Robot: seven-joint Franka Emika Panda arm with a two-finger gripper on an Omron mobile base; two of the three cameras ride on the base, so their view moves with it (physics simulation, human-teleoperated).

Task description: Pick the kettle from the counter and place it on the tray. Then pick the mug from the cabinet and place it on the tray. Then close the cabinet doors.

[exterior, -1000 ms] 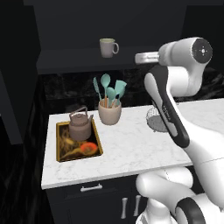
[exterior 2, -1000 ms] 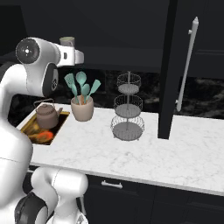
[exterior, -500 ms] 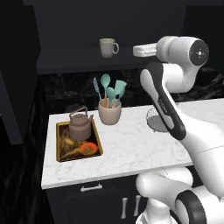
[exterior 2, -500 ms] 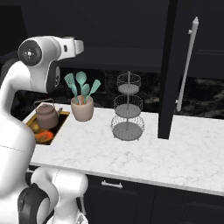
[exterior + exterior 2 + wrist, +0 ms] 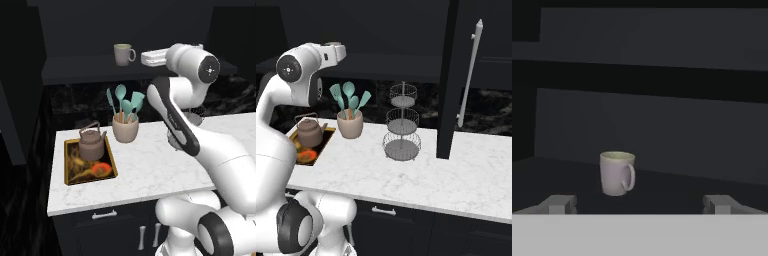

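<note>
The grey-beige mug (image 5: 123,54) stands upright on the shelf of the dark cabinet (image 5: 80,67), handle to the right. My gripper (image 5: 144,57) hovers at shelf height just right of it, apart from it. In the hand view the mug (image 5: 617,173) sits ahead and a little left of centre, and the gripper (image 5: 639,205) is open with nothing between its fingertips (image 5: 559,204). The brown-grey kettle (image 5: 92,144) stands on the gold-rimmed tray (image 5: 66,165) at the left end of the counter (image 5: 145,170). The right base view has the kettle (image 5: 309,132), the tray (image 5: 323,145) and my gripper (image 5: 342,50).
A beige crock of teal utensils (image 5: 125,127) stands on the counter under the shelf, right of the tray. A three-tier wire stand (image 5: 401,130) sits further right. The right cabinet door (image 5: 453,75) hangs open, its silver bar handle (image 5: 468,70) facing the room.
My hand has moved left along the shelf height toward the mug. The jaws stay open. Kettle, tray and mug have not moved.
</note>
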